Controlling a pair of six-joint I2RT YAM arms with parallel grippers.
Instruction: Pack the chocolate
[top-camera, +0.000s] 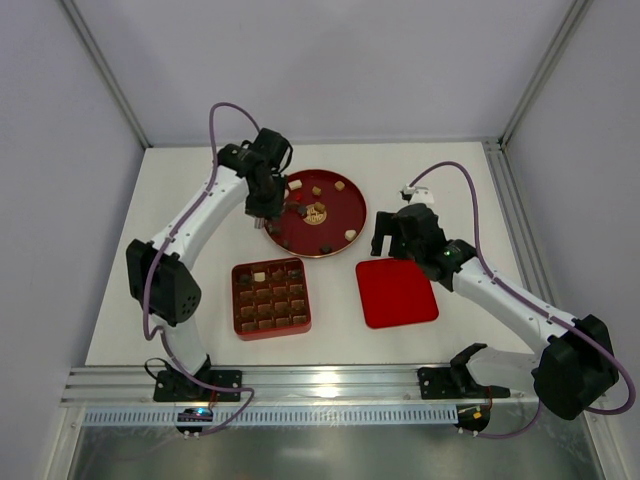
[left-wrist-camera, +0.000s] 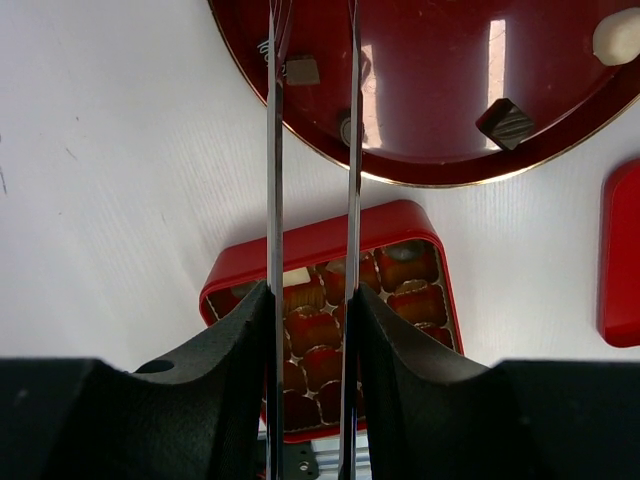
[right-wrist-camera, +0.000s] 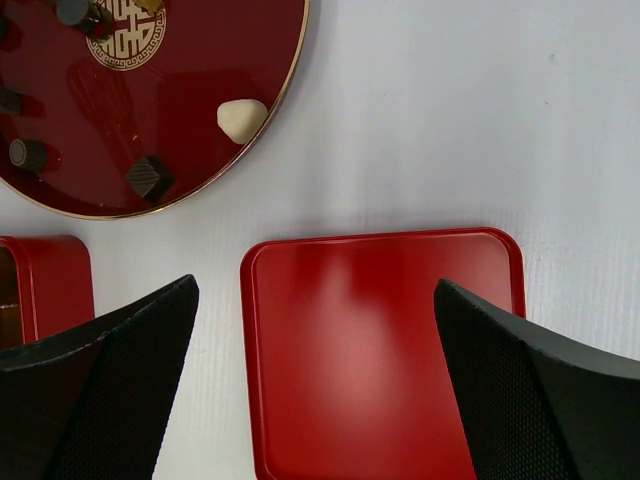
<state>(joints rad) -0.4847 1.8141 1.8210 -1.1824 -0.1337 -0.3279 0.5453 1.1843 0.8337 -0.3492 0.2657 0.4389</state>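
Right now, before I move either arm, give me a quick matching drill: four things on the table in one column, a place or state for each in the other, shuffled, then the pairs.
1. round plate
2. square tray
3. flat lid
4. right claw

A. wide open, holding nothing
B. loose chocolates scattered on it
C. bare, lying right of the tray
D. grid of cells, a pale piece in its far row

Pairs: 1-B, 2-D, 3-C, 4-A
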